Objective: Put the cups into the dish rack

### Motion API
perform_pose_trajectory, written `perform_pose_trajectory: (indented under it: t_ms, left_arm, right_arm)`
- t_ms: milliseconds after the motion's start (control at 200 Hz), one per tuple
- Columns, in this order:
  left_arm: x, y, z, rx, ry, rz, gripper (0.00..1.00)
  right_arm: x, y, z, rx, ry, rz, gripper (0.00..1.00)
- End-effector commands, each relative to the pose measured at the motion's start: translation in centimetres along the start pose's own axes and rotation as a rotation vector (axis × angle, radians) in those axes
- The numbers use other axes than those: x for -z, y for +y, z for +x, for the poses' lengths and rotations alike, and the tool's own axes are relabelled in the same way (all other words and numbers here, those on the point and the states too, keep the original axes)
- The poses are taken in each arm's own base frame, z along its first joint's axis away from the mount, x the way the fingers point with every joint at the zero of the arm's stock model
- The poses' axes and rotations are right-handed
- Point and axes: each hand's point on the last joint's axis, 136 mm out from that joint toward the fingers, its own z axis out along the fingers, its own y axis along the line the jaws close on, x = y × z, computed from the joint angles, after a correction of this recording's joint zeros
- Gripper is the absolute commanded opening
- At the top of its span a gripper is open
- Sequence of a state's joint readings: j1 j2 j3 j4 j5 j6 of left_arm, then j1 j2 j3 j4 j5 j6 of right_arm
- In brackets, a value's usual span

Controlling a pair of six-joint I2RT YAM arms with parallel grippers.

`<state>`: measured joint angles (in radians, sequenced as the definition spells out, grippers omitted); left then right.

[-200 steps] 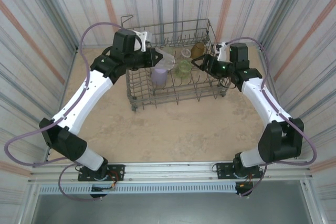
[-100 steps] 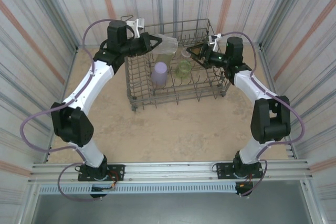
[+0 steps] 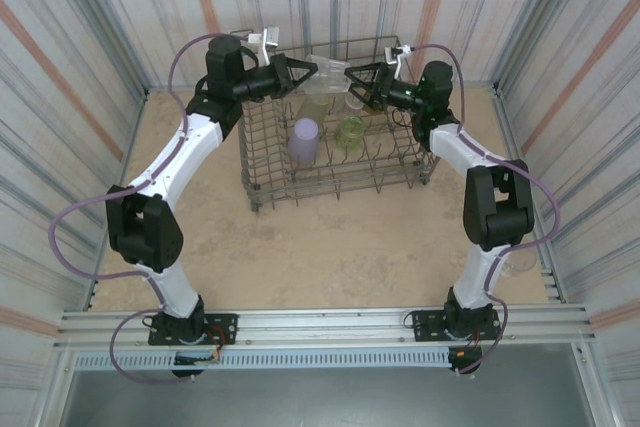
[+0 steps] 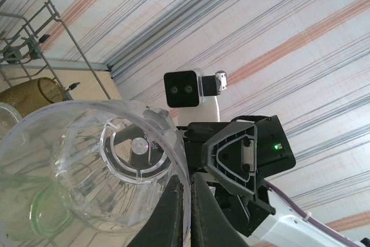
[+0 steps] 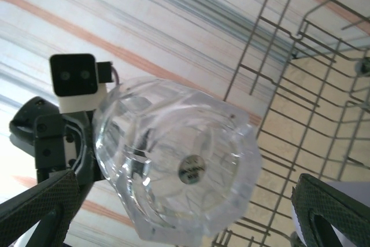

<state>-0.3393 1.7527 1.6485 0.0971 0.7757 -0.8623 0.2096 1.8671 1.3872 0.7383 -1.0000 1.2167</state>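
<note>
A clear cup (image 3: 328,62) hangs on its side above the back of the dish rack (image 3: 340,183). My left gripper (image 3: 311,70) is shut on its rim; the left wrist view shows the fingers (image 4: 173,212) pinching the cup's wall (image 4: 98,172). My right gripper (image 3: 352,78) is open and faces the cup's base (image 5: 179,169), its fingers (image 5: 40,201) wide on either side and apart from it. Inside the rack stand a lavender cup (image 3: 304,140), a yellow-green cup (image 3: 350,130) and an amber cup (image 4: 29,93). A green cup (image 4: 29,215) shows through the clear one.
Striped curtain walls close in the tan table (image 3: 330,247) on three sides. The rack's tall wire sides (image 5: 300,85) and upright tines stand right below both grippers. Open tabletop lies in front of the rack.
Both arms rose and swung inward over the rack's back. The left carried the clear cup up and right; the right gripper came round to face the cup's base.
</note>
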Motion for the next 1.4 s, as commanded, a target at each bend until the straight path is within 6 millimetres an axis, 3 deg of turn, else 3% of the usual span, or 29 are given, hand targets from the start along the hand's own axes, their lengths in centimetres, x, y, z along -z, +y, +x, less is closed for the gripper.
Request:
perform_pose_trajectory:
  t_ms: [0, 180, 476, 681, 957, 1067, 1217, 1393]
  left_arm:
    - [0.1, -1.3, -0.8, -0.027, -0.015, 0.066, 0.00]
    - [-0.1, -1.3, -0.7, -0.018, -0.006, 0.080, 0.00]
    - [-0.2, -0.9, -0.4, -0.002, 0.002, 0.080, 0.00]
    - [-0.3, -0.6, -0.2, 0.003, 0.013, 0.078, 0.00]
    - [-0.2, -0.3, 0.4, 0.003, 0.029, 0.069, 0.00]
    - [0.0, 0.0, 0.8, 0.005, 0.035, 0.053, 0.00]
    - [0.3, 0.3, 1.1, -0.005, 0.042, 0.027, 0.07]
    - [1.4, 0.4, 0.8, -0.008, 0.028, -0.029, 0.26]
  right_arm:
    - [-0.8, 1.9, -0.4, 0.033, 0.016, -0.074, 0.99]
    - [-1.3, 2.7, -0.5, 0.024, 0.011, -0.113, 1.00]
    - [-1.5, 4.1, -0.8, 0.017, 0.006, -0.199, 0.83]
    - [-1.6, 4.7, -0.9, 0.026, 0.001, -0.218, 0.78]
    - [-1.8, 4.8, -0.9, 0.041, 0.009, -0.214, 0.56]
    - [-2.2, 4.5, -0.5, 0.058, 0.038, -0.191, 0.42]
    - [-2.8, 4.6, 0.2, 0.105, 0.072, -0.176, 0.41]
    - [-3.2, 4.0, 0.8, 0.187, 0.131, -0.142, 0.41]
